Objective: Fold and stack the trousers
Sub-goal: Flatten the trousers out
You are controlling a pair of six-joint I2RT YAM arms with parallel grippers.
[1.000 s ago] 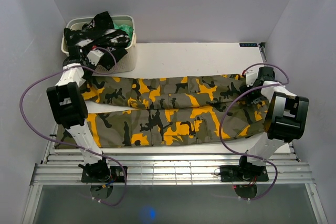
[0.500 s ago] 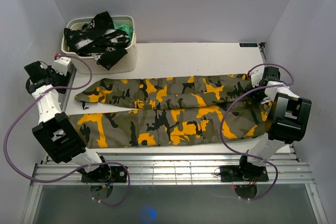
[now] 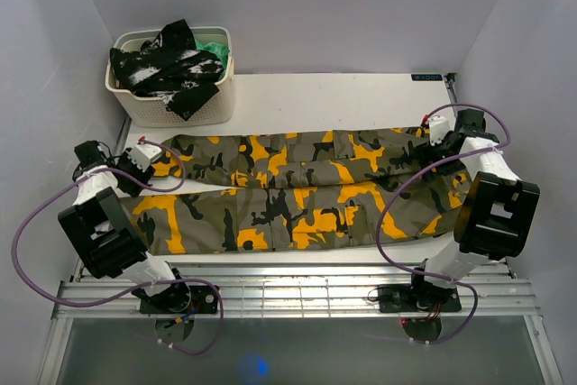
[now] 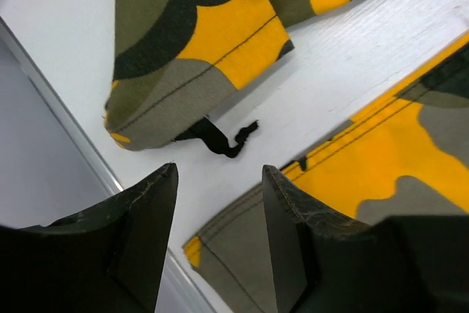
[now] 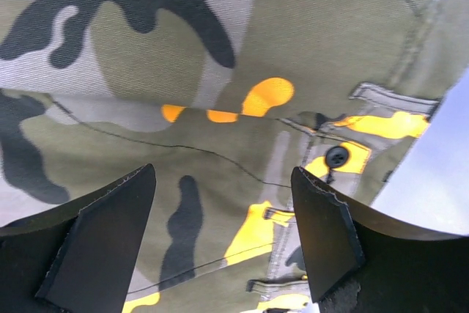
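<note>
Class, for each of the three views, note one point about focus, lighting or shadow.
Top external: soft, even light; the trousers cast hardly any shadow. Left wrist: cloth sharp, the left gripper dark and underlit. Right wrist: stitching crisp, the right gripper nearly black.

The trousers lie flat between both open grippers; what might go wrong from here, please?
The left gripper hangs over bare table between the cuffs of the trousers; closing there may catch only the black cord. The right gripper is over layered waist cloth and might pinch just the top layer, skewing the fold.
</note>
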